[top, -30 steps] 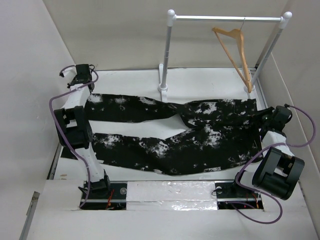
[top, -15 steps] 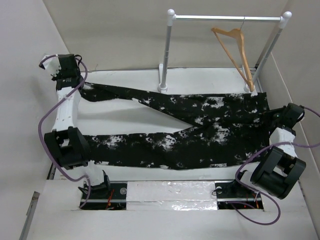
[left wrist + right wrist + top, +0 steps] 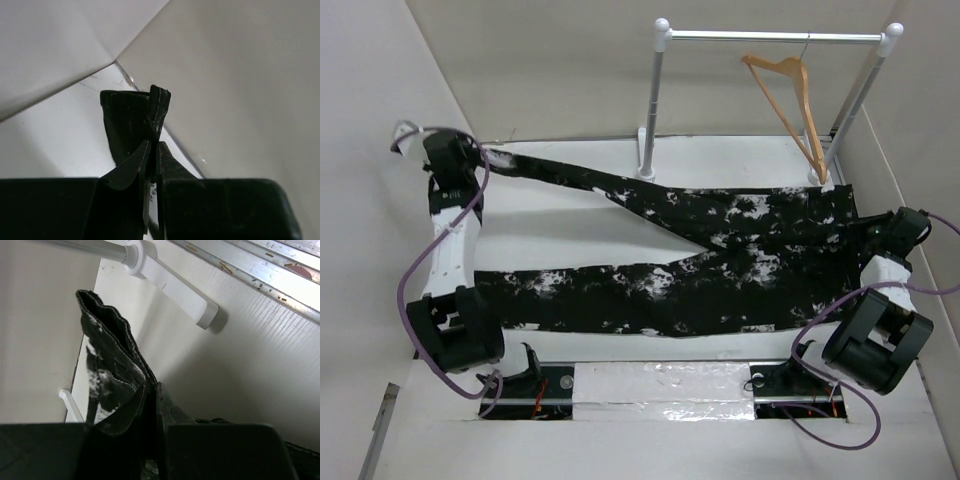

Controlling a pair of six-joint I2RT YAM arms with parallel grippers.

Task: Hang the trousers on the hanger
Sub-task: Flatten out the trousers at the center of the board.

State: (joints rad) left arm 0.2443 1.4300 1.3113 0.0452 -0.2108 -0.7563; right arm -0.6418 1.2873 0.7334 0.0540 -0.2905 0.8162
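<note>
Two pinched holds: left gripper clamps a leg end at upper left, right gripper the waist end. The trousers look soft, limp and light.

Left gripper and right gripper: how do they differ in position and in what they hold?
The left gripper pinches a leg end at the far left corner; the right gripper pinches the waist end at the right edge. The left arm is stretched out, the right arm folded. Both are shut on the trousers.
</note>
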